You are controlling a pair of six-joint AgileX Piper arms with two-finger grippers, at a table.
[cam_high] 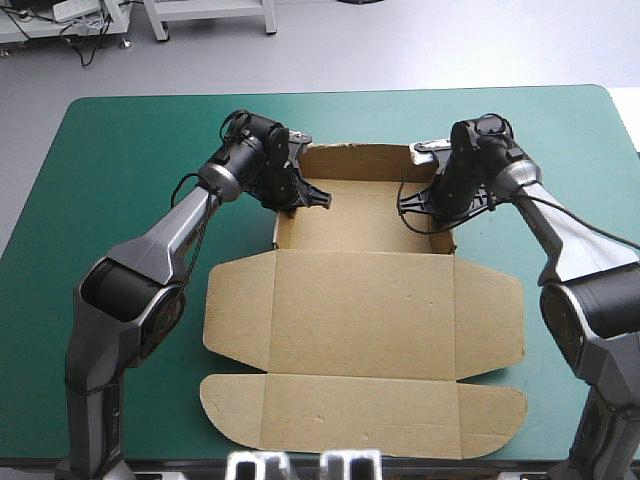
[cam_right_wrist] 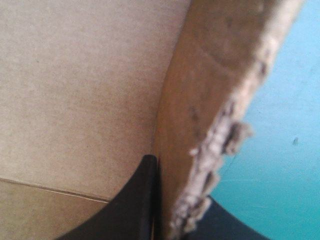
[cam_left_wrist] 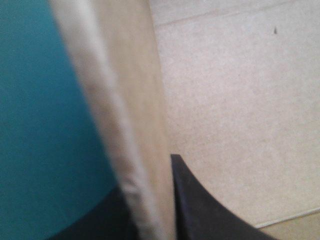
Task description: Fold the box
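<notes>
**2 arms clamp the side walls of a half-built box**

The brown box sits mid-table on the teal-green cover. Its far part is raised into an open tray, and the lid lies flat toward the near edge. The left gripper pinches the tray's left wall, with 1 black finger inside and 1 outside, all but closed on the board. The right gripper grips the right wall the same way, and that wall's top edge is ragged.
</notes>
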